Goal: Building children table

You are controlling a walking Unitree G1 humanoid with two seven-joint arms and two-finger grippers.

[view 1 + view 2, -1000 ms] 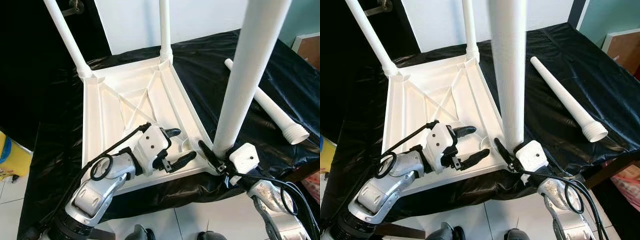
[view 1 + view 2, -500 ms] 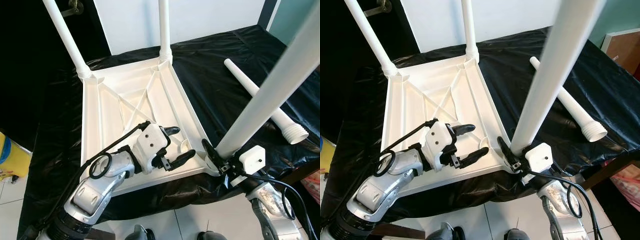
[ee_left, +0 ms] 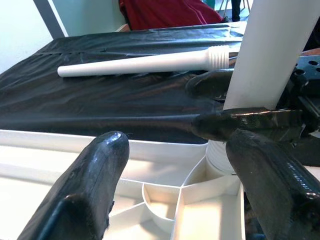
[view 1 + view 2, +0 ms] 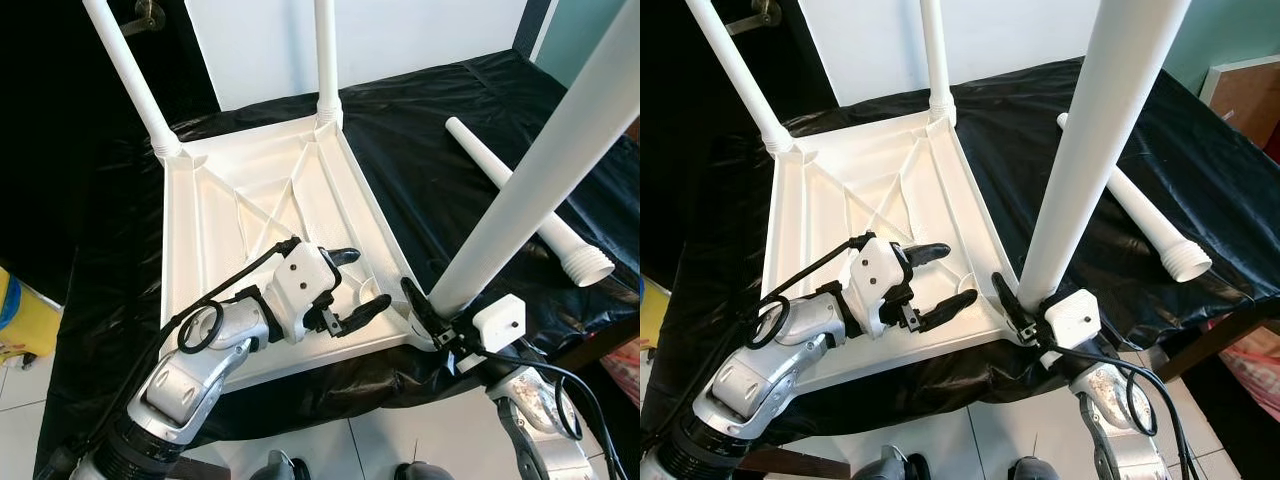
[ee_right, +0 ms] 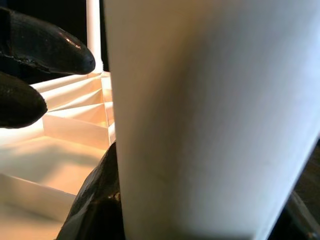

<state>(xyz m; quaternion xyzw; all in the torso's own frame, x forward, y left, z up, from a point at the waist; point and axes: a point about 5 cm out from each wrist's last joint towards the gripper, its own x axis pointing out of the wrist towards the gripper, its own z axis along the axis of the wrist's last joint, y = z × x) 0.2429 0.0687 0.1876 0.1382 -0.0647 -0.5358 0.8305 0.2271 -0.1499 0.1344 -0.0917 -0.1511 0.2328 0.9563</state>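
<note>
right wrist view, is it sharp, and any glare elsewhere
Right wrist view: the table leg sits so close it blurs, with warm light on the tabletop underside. Left eye view: soft sheen on the black plastic sheet, otherwise sharp.

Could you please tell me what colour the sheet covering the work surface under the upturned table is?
The sheet is glossy black, clearest in the left eye view.

A loose leg [image 4: 530, 206] lies right of the upturned tabletop [image 4: 262, 222].
</note>
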